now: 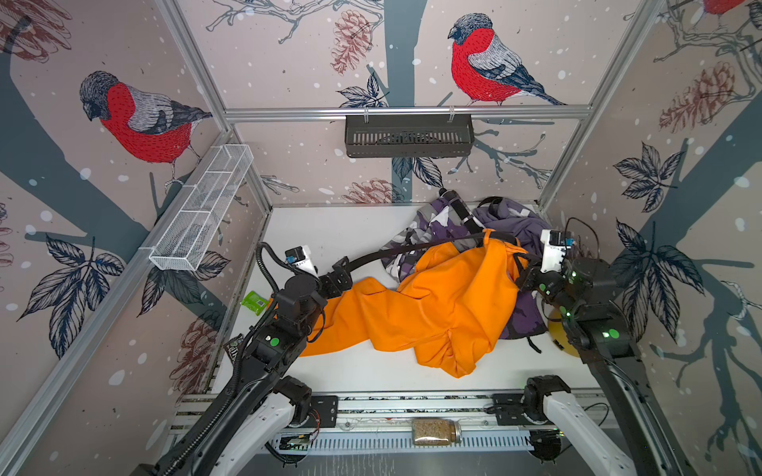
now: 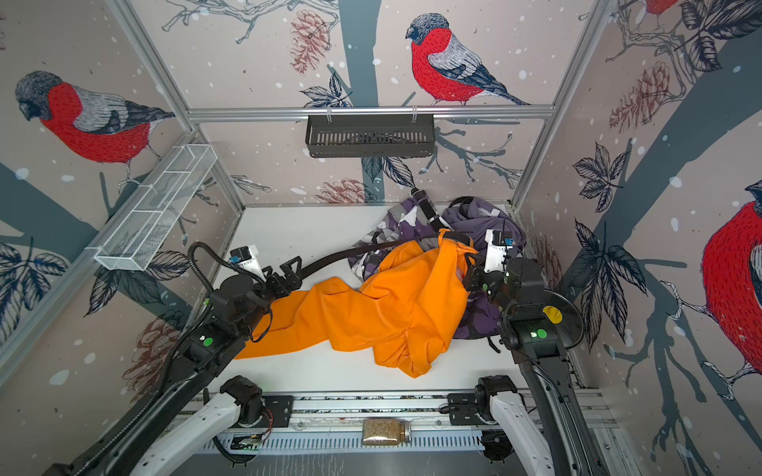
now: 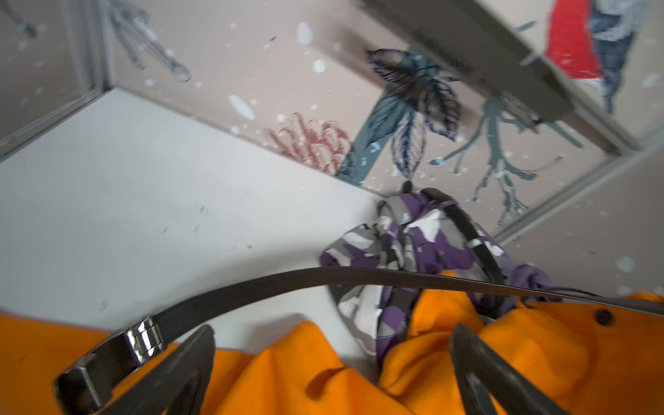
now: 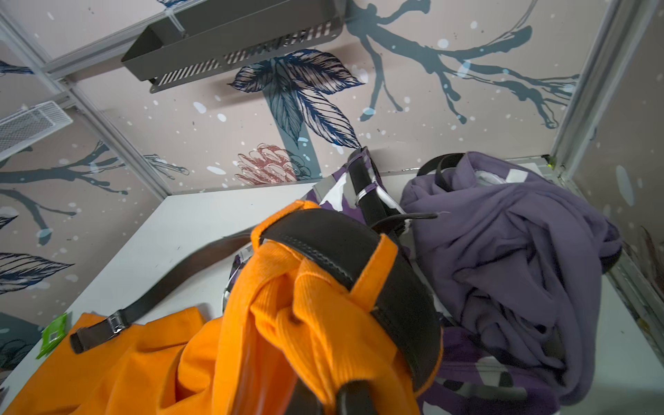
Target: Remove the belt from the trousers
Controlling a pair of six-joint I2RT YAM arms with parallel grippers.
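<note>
The orange trousers (image 1: 433,305) lie crumpled across the white table (image 1: 330,230). Their waistband is lifted at the right. A black belt (image 1: 412,247) runs through the waistband loops (image 4: 341,248), and its free end arcs leftward in the air. In the left wrist view the belt's silver buckle (image 3: 143,337) sits just outside one finger. My left gripper (image 1: 345,270) (image 3: 334,355) is open above the trouser leg, with orange cloth showing between its fingers. My right gripper (image 1: 521,280) (image 4: 323,399) is shut on a bunched fold of the trousers' waistband.
Purple camouflage trousers (image 1: 433,222) with their own black belt, and a plain purple garment (image 1: 507,218), are piled at the back right. A green packet (image 1: 255,302) lies by the left wall. A black basket (image 1: 408,136) and a white wire basket (image 1: 206,206) hang on the walls.
</note>
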